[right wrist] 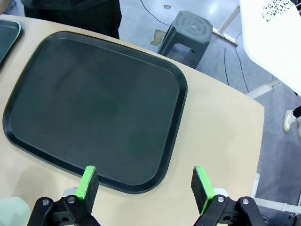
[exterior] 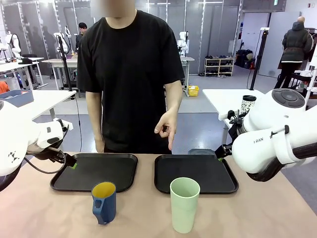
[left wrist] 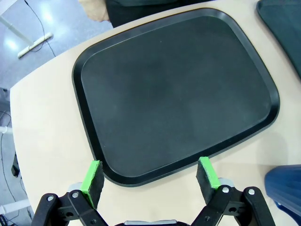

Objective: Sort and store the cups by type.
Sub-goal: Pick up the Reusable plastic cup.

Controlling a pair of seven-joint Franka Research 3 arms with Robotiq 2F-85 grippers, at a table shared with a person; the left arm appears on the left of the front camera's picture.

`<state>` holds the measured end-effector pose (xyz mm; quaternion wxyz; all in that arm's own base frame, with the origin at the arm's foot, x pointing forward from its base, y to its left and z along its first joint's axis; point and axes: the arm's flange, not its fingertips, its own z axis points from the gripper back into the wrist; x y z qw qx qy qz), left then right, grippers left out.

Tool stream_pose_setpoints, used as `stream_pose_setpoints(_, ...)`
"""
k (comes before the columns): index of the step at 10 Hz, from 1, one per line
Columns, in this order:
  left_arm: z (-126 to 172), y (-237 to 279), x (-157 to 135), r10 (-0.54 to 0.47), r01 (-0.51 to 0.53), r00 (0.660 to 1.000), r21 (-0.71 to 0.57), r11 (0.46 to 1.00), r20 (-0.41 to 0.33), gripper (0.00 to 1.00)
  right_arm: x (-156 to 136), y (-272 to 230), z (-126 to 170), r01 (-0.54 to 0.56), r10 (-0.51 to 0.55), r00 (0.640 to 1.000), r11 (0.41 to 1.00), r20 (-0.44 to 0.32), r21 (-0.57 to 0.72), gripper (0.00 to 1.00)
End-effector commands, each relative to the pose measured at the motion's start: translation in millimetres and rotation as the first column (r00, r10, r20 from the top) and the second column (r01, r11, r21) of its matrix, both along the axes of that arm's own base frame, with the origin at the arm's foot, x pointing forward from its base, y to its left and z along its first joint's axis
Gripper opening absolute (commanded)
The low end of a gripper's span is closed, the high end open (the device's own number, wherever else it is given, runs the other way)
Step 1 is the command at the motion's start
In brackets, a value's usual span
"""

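Left end effector [left wrist: 149, 173]: released, green pads spread wide with nothing between them, poised over the near rim of the left tray [left wrist: 174, 94]. Right end effector [right wrist: 143, 178]: likewise released and empty, over the near rim of the right tray [right wrist: 94, 103]. The trays lie side by side, slightly apart, on the desk [exterior: 257, 213]; the blue mug [exterior: 104, 202] stands upright just in front of the left tray, the green tumbler [exterior: 184, 205] upright in front of the right tray, and a person's hand [exterior: 167, 128] hangs beyond the far edge, one finger pointing downward.
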<state>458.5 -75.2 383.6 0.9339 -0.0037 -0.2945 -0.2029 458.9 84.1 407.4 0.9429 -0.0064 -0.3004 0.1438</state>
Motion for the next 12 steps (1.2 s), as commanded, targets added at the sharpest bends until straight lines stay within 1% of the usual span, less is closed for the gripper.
stream_pose_setpoints(1, 0.7, -0.1, 0.0, -0.001, 0.001, 1.000, 0.001, 1.000, 0.002, 1.00, -0.3, -1.0, -1.1, -0.001, 0.001, 1.000, 1.000, 0.000, -0.003, 1.00)
stream_pose_setpoints(10, 0.7, -0.1, 0.0, -0.001, 0.001, 1.000, 0.001, 1.000, 0.002, 1.00, 0.0, 0.0, 0.0, 0.000, 0.000, 1.000, 1.000, 0.000, 0.000, 1.00)
stream_pose_setpoints(11, 0.7, -0.1, 0.0, -0.001, 0.001, 1.000, 0.001, 1.000, 0.002, 1.00, -3.9, -1.0, 8.3, -0.125, 0.125, 0.992, 0.990, -0.005, -0.061, 1.00)
stream_pose_setpoints(12, 0.7, -0.1, 0.0, -0.001, 0.001, 1.000, 0.001, 1.000, 0.002, 1.00, -6.4, -3.7, 17.9, -0.238, 0.236, 0.971, 0.960, -0.035, -0.144, 1.00)
